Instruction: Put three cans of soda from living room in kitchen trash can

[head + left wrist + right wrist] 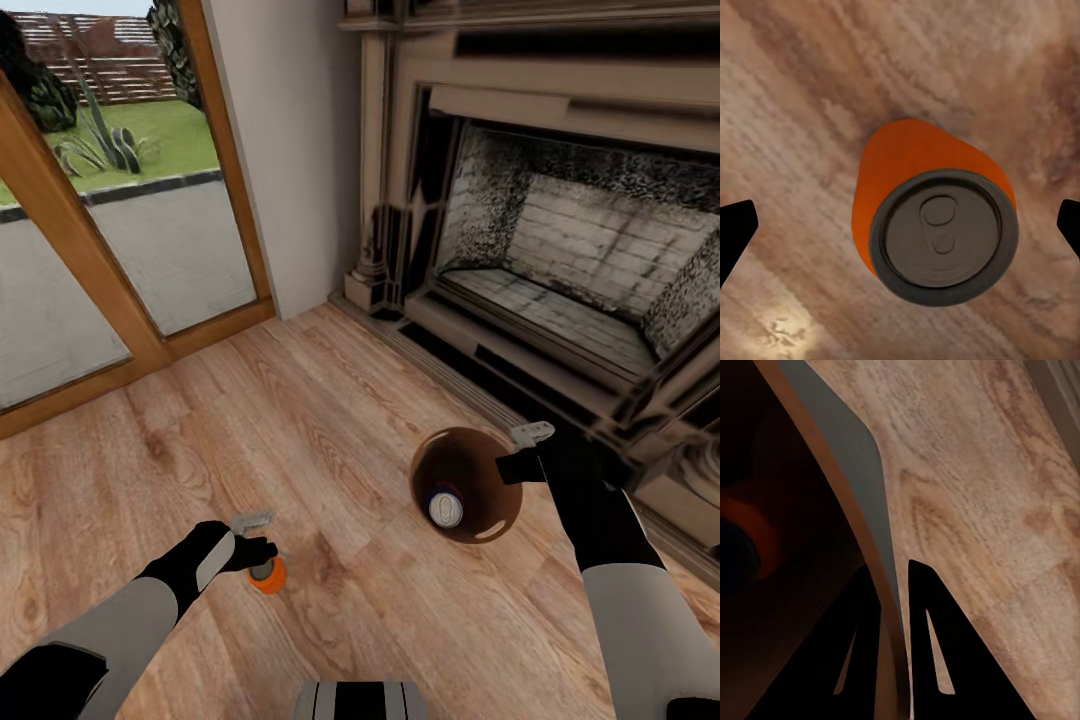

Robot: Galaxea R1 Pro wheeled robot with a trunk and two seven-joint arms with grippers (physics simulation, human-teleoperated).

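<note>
An orange soda can [268,578] stands upright on the plank floor, its dark top seen in the left wrist view [937,225]. My left gripper [260,552] hangs just above it, open, with its fingertips [736,229] wide on either side of the can. The trash can [480,450], brown inside, stands on the floor before the fireplace. A blue can with a silver end [446,507] lies in it. My right gripper [516,462] is shut on the bin's rim [874,487], one finger inside and one outside. A dim reddish shape [750,532] shows deep in the bin.
The ornate fireplace [560,250] and its low hearth edge run along the right, close behind the bin. Wood-framed glass doors [120,220] stand at the left, with a white wall section [290,130] between. Open plank floor [300,420] lies between the two arms.
</note>
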